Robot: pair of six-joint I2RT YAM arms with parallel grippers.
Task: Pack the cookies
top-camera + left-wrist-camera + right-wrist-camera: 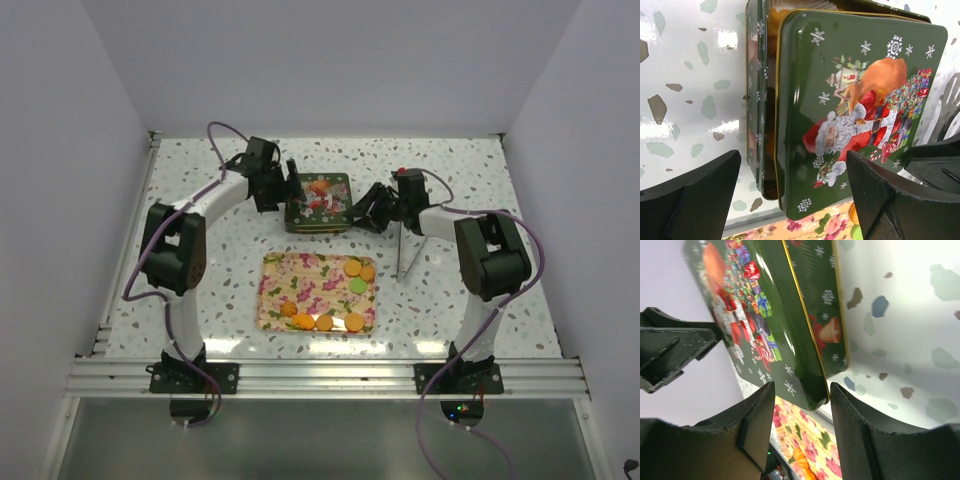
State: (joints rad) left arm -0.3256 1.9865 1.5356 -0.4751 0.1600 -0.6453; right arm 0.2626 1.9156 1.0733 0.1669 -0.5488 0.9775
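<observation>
Several cookies [353, 267], orange with one green, lie on the floral tray [300, 275]. Behind the tray stands the green tin [318, 203]. Its Santa lid [855, 100] sits askew over the tin base [756, 100], with a dark gap showing at the left side. My left gripper [291, 190] is at the tin's left side, open wide [792, 160], with the lid's near corner between its fingers. My right gripper [362, 215] is at the tin's right side, open [801, 387], its fingers either side of the lid's rim [815, 392]. Orange cookies [800, 457] show below.
A thin metal piece [405, 250] stands on the speckled table [200, 200] right of the tray, under the right arm. White walls close in the table on three sides. The opposite gripper's black fingers [940, 160] show at the right edge of the left wrist view.
</observation>
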